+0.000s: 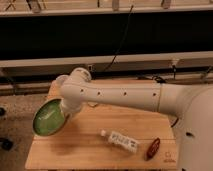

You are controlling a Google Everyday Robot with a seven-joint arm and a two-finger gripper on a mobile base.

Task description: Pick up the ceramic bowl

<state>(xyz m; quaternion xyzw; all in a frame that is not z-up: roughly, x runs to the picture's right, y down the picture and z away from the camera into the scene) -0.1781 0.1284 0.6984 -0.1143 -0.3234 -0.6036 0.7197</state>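
Observation:
The ceramic bowl (49, 118) is green inside with a pale rim. It is tilted steeply on its side over the left edge of the wooden table (90, 150), off the surface. My white arm reaches in from the right across the table. My gripper (65, 110) sits at the bowl's right rim, below the wrist, and is shut on the rim. The wrist housing mostly hides the fingers.
A white bottle (119, 141) lies on its side at the table's front middle. A dark red-brown object (153, 148) lies to its right near the front edge. A black cable (120, 45) hangs behind the table by a dark wall and rails.

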